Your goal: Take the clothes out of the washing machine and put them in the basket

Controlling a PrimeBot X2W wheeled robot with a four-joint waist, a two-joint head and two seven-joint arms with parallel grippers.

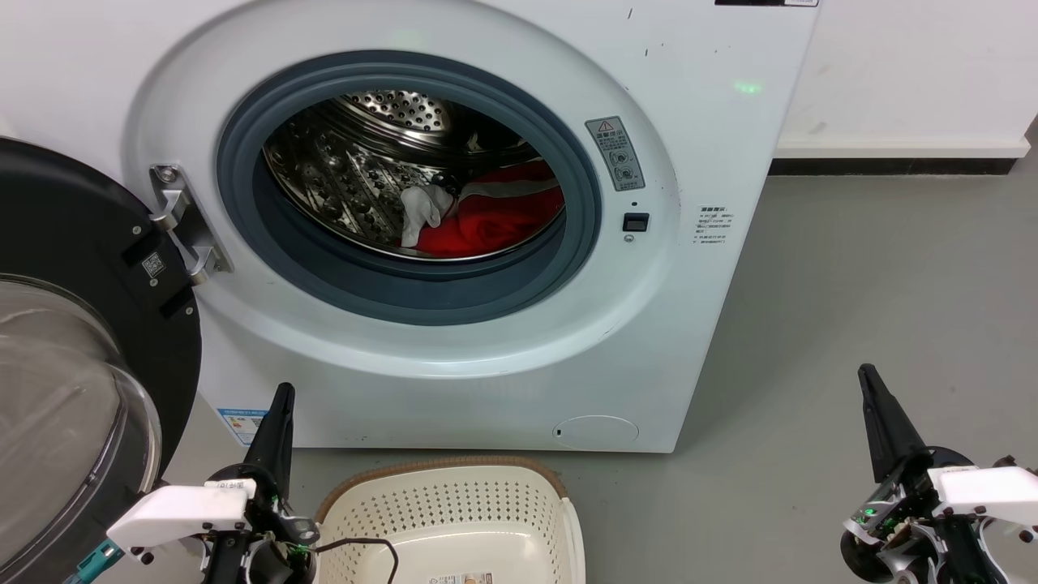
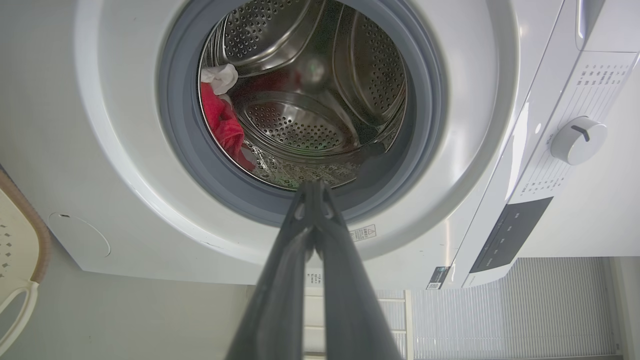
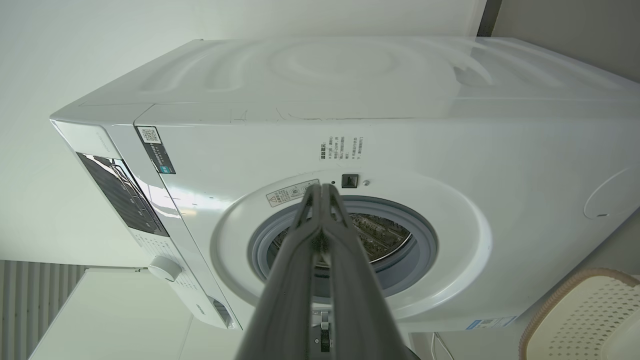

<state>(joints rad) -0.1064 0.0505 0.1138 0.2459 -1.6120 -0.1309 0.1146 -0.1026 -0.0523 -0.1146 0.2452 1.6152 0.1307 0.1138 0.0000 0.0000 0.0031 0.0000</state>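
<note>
Before the open washer (image 1: 689, 324), my left gripper (image 1: 282, 397) and right gripper (image 1: 869, 377) hang low, fingers pressed together, with the basket (image 1: 438, 469) between them, ready for the clothes (image 1: 495, 215), seemingly heaped low in the drum (image 1: 349, 170).

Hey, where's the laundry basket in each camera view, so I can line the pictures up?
Head view: basket bottom centre, in front of the washing machine.
Left wrist view: basket at the left edge, lower half.
Right wrist view: basket in the bottom right corner.
Shared landmark: the machine's grey door ring.
</note>
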